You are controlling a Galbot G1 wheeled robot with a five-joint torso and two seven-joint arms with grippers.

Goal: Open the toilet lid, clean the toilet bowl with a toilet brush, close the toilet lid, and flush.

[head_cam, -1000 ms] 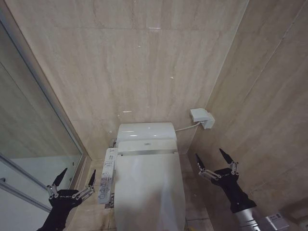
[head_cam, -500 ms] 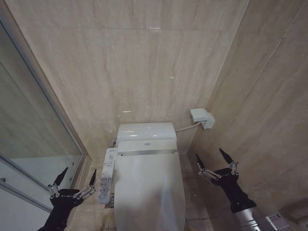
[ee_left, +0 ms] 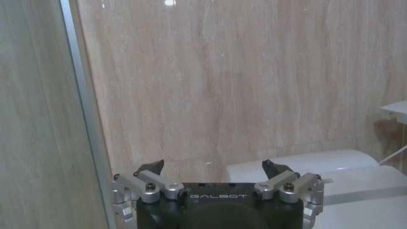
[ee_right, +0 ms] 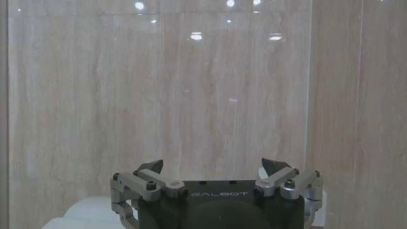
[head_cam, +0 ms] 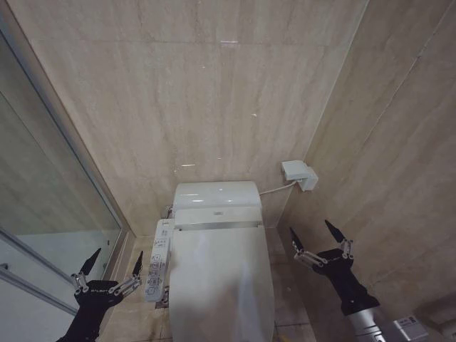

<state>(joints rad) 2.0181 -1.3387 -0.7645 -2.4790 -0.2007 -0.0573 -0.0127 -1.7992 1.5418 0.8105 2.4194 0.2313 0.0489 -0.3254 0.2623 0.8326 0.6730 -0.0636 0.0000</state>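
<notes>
The beige stone-tiled wall [head_cam: 235, 100] rises behind the toilet and turns a corner on the toilet's right side. A glass shower partition [head_cam: 43, 206] with a metal frame stands to the toilet's left. The toilet lid [head_cam: 221, 281] lies flat and closed, covering the bowl, directly in front of the white tank [head_cam: 217, 194]. A side control panel [head_cam: 159, 260] with rows of small buttons runs along the lid's left edge. A small white wall box [head_cam: 299, 174] sits on the wall beyond the tank's right corner, a cable joining it to the tank. The right gripper [head_cam: 317, 235] hangs in the air to the right of the lid, well apart from it, fingers spread and holding nothing. The left gripper [head_cam: 112, 265] hovers left of the control panel, near the partition, likewise spread wide and empty.
</notes>
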